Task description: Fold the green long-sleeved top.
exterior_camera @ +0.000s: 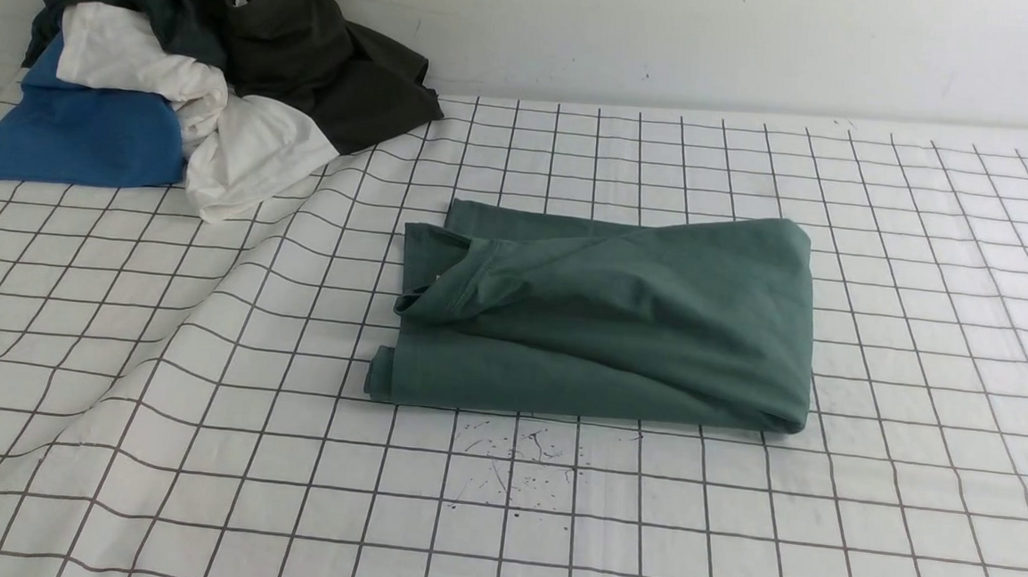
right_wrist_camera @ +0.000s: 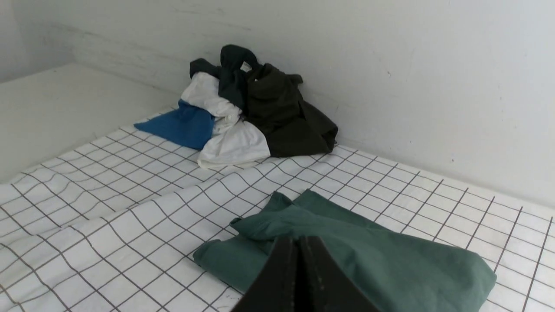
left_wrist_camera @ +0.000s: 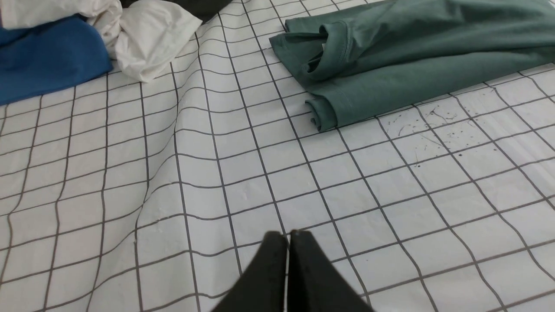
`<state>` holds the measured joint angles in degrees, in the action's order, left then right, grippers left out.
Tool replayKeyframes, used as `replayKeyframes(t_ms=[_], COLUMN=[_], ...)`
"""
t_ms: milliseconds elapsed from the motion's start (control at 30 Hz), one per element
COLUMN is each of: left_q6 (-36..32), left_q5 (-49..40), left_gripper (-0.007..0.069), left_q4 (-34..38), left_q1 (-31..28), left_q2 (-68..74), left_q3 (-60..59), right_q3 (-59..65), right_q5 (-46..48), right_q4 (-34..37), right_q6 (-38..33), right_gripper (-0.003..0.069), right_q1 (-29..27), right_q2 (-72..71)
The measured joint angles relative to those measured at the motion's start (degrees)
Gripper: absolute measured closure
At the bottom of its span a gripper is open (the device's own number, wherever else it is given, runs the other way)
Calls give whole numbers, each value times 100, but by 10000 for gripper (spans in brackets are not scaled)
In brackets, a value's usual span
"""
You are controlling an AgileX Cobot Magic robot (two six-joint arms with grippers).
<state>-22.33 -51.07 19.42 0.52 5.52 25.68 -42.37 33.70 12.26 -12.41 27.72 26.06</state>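
The green top [exterior_camera: 619, 322] lay folded into a rough rectangle near the middle of the tabletop [exterior_camera: 910, 527], on a white cloth ruled with a dark grid. Its folded edge ran along the robot's right side, while the looser layers, with a rolled hem and a ribbed cuff or neckband, faced the robot's left. A few creases crossed its upper layer. Just in front of it, on the near side, the cloth carried a scatter of small dark specks [exterior_camera: 521, 458].

In the far left corner, against the white wall [exterior_camera: 761, 45], sat a heap of other clothes: a blue garment [exterior_camera: 77, 137], a white garment [exterior_camera: 237, 147] and a dark garment [exterior_camera: 331, 72], piled on one another and well apart from the top. The cloth was rumpled into long ridges between that heap and the near left edge.

Neither arm showed in the front view. In the left wrist view the left gripper [left_wrist_camera: 288, 236] hung over bare cloth, its fingers pressed together and holding nothing, the top well away from it. In the right wrist view the right gripper [right_wrist_camera: 299, 242] hung high and well back from the top, its fingers likewise closed and empty.
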Motion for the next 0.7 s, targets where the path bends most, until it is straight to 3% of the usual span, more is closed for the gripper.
replayKeyframes(t_ms=[700], left_q6=[-8], left_q5=[0], left_gripper=[632], left_q4=[6], left_q1=[0], left_q2=[-2], left_q3=[0], right_q3=[47], right_q5=[198], right_q4=[-139], right_q6=[92], right_gripper=[673], right_q1=[0], right_q2=[-39])
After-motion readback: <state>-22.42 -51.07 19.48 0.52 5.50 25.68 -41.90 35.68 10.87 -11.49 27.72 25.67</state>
